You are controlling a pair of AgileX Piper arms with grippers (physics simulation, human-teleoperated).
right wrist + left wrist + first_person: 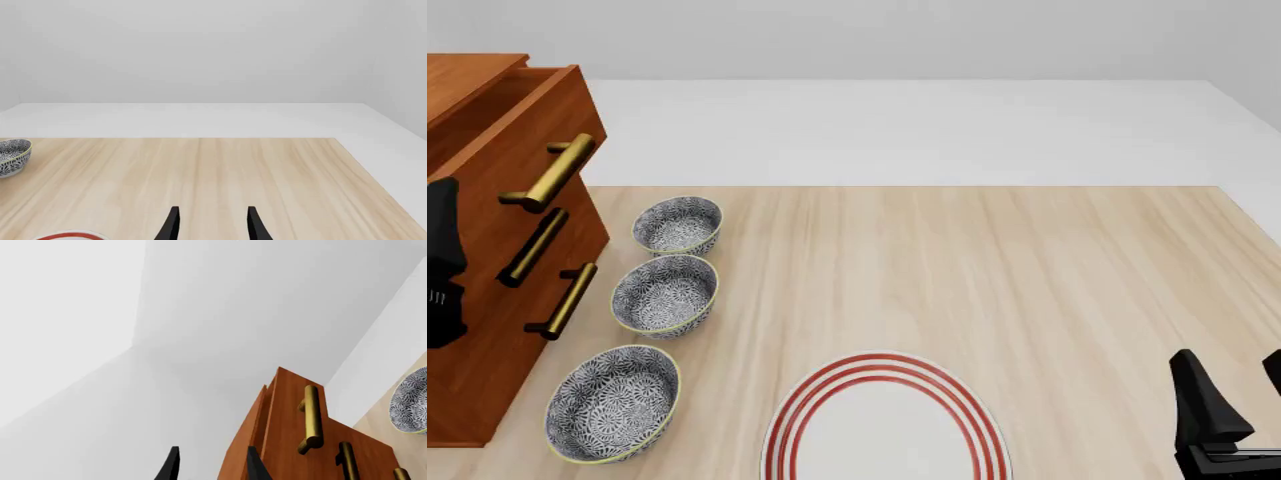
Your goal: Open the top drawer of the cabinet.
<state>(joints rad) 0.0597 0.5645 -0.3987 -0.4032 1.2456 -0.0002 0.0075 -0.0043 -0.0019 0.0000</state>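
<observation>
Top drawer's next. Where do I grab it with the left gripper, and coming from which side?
Grip the top drawer by its brass bar handle, mid-bar between the two standoffs, coming from the drawer fronts' side, where the bowls sit. The bar stands clear of the wood, leaving finger room behind it. Left gripper is open, beside the cabinet, off the handle.

Your cabinet (481,330) sits at the table's left edge: tall, reddish-brown wood, 3 drawers stacked, each w/ a brass bar handle. It stands upright, front facing right toward the table's middle. The top drawer (554,105) is pulled out a bit; its front stands proud of the two below, and you can see a gap behind the front panel along the top. Its handle (550,172) is a brass cylinder on two posts, running along the drawer front. In the left wrist view the drawer (283,420) also shows offset from the carcass, handle (311,417) clear & unobstructed.
</observation>
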